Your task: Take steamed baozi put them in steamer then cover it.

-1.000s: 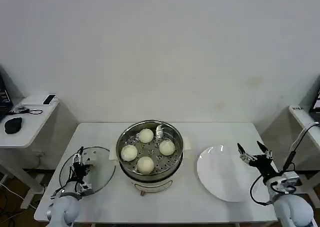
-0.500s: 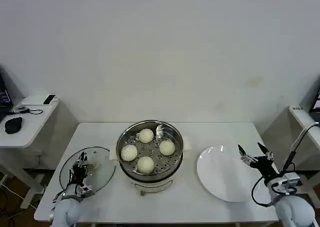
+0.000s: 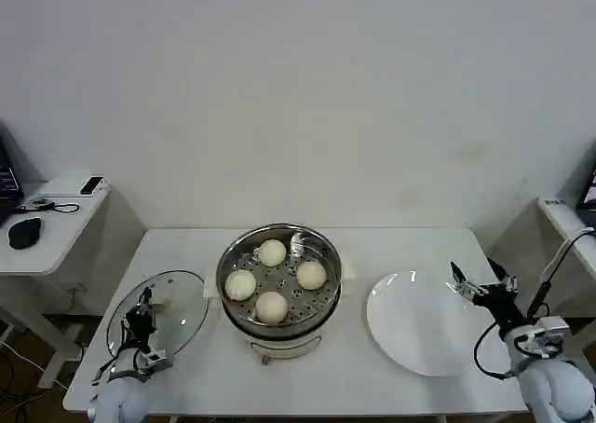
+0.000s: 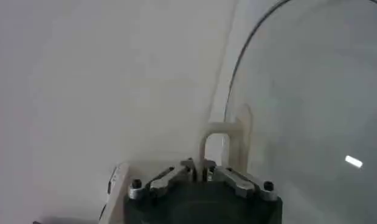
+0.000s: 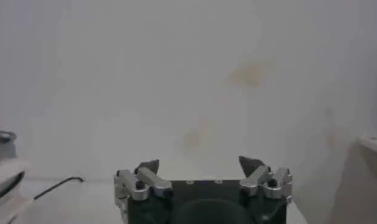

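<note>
The steamer stands mid-table, uncovered, with four steamed baozi on its perforated tray: one at the back, one right, one left, one in front. The cover, a clear glass lid, is at the table's left. My left gripper is shut on its pale handle. I cannot tell whether the lid rests on the table. My right gripper hangs open and empty at the table's right end, past the plate.
A flat white plate lies bare to the right of the steamer. A low side table with a dark mouse stands at the far left. The white wall runs behind the table.
My left gripper has drawn back toward the table's front left, and the cover has shifted slightly left with it. My right gripper has edged right and away from the plate.
</note>
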You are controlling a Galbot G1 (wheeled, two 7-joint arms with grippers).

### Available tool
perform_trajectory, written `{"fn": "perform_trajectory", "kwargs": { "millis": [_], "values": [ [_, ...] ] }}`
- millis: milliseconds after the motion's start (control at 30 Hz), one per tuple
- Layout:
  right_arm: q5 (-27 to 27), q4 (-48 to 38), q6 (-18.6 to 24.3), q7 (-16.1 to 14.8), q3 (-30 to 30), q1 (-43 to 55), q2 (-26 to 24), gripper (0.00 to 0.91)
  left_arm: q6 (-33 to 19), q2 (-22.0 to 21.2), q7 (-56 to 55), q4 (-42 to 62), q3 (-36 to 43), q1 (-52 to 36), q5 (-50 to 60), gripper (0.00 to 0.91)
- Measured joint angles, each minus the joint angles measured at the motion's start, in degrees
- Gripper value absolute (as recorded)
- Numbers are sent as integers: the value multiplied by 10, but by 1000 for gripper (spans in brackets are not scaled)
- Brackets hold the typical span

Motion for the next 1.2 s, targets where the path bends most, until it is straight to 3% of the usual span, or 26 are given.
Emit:
{"fn": "perform_trajectory", "kwargs": {
  "millis": [300, 667, 933, 1200],
  "values": [
    [7, 5, -1, 1, 1, 12, 10, 907, 46, 9, 19, -96, -21, 40, 23, 0],
    [5, 15, -3, 2, 13, 3, 16, 907, 165, 5, 76, -261, -3, 86, 113, 0],
    [-3, 25, -8, 3, 24, -11, 24, 907, 235, -10, 107, -361, 49, 80, 206, 0],
    [-16, 37, -8, 4, 34, -28, 36, 907, 269, -28, 121, -378, 142, 63, 277, 0]
  ]
}}
